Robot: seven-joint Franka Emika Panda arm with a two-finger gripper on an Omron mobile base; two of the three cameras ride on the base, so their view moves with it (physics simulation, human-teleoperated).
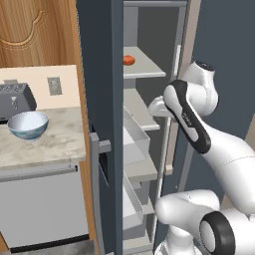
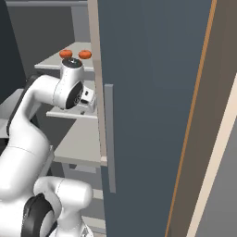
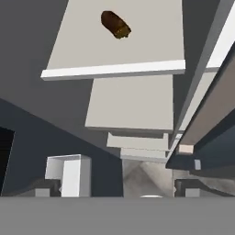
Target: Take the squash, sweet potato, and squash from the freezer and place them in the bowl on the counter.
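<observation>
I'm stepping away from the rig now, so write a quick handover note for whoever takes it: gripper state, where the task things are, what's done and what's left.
Gripper: open, holding nothing, inside the open freezer, looking down over its pale shelves.
Two orange-red squash sit side by side on an upper freezer shelf.
A brown sweet potato lies alone on a shelf ahead of the gripper in the hand view.
The bowl stands on the counter in front of the toaster, left of the freezer; nothing shows in it.
Done: freezer door open.
Left: all three items still to move into the bowl.
</observation>
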